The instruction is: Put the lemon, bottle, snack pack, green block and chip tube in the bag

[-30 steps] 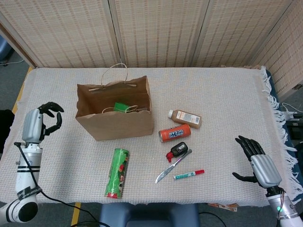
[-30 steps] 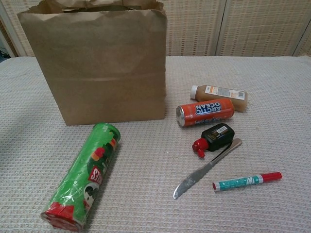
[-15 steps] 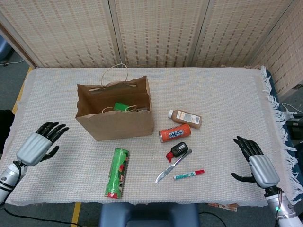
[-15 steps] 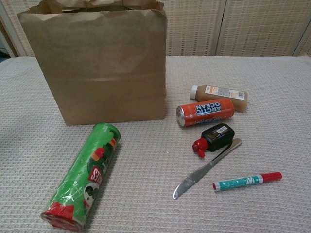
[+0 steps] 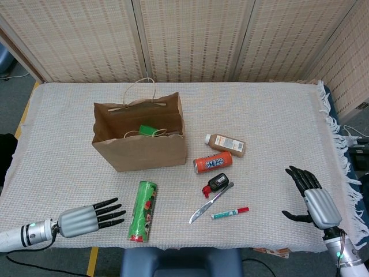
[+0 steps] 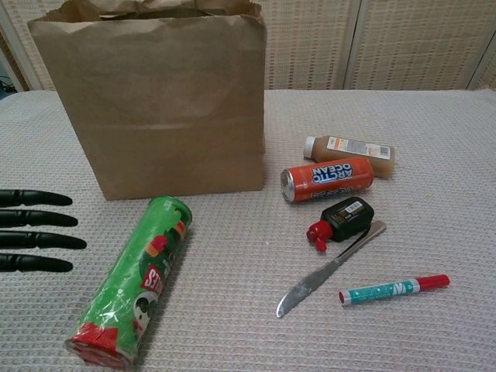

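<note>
A brown paper bag [image 5: 140,141] [image 6: 163,101] stands open at the table's left centre, with a green block [image 5: 148,131] showing inside it. The green chip tube [image 5: 142,210] [image 6: 132,283] lies on its side in front of the bag. A brown bottle [image 5: 225,143] [image 6: 349,149] lies to the right of the bag. My left hand [image 5: 86,216] [image 6: 35,230] is flat and open just left of the tube, fingers pointing at it, apart from it. Near the right edge my right hand [image 5: 311,199] hovers open and holds nothing. I see no lemon or snack pack.
An orange can [image 5: 213,163] [image 6: 326,179], a small black bottle with a red cap [image 5: 215,184] [image 6: 341,220], a table knife [image 5: 210,203] [image 6: 329,269] and a marker [image 5: 229,213] [image 6: 394,289] lie right of the tube. Woven screens stand behind the table.
My left hand has dropped from the raised position at the table's left edge and swung in low toward the chip tube, now flat beside it. The right hand has barely shifted.
</note>
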Available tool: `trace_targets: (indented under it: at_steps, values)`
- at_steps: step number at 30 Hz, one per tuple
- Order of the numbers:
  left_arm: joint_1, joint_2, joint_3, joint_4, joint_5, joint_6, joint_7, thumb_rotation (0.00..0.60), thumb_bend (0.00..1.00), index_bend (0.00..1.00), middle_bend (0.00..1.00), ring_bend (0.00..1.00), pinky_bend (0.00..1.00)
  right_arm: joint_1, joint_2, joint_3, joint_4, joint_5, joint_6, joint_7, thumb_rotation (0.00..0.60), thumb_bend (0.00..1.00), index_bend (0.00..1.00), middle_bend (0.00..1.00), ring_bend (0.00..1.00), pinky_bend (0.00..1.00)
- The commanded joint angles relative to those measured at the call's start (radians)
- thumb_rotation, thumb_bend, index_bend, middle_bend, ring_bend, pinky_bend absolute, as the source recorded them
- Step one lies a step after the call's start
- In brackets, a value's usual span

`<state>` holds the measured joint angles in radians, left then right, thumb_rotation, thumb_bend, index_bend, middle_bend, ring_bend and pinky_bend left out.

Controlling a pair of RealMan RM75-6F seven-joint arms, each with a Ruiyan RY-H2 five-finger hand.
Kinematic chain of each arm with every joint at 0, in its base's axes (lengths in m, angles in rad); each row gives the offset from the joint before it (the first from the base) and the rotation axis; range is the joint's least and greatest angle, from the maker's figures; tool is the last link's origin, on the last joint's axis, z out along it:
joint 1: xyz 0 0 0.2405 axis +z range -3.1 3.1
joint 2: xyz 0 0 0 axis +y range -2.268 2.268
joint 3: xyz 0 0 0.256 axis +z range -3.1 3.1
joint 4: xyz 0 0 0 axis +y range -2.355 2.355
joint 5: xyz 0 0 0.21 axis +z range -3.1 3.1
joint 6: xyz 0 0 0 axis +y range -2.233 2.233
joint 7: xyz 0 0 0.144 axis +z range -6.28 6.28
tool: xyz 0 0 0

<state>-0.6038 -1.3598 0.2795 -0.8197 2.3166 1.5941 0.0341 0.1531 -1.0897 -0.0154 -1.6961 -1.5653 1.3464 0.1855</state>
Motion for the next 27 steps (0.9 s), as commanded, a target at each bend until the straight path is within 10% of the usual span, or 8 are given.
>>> trace_targets:
  at_steps: [1, 27]
  values:
    - [-0.04, -0.033, 0.026, -0.053, 0.049, -0.017, 0.064, 0.6, 0.37, 0.0, 0.0, 0.0, 0.0, 0.001, 0.002, 0.0, -0.002, 0.002, -0.002, 0.004, 0.6, 0.03, 0.0, 0.0, 0.0, 0.0]
    - [-0.195, -0.114, 0.0, -0.151, -0.003, -0.271, 0.158, 0.6, 0.38, 0.0, 0.0, 0.0, 0.0, 0.005, 0.011, -0.004, -0.012, 0.004, -0.018, 0.016, 0.6, 0.03, 0.0, 0.0, 0.0, 0.0]
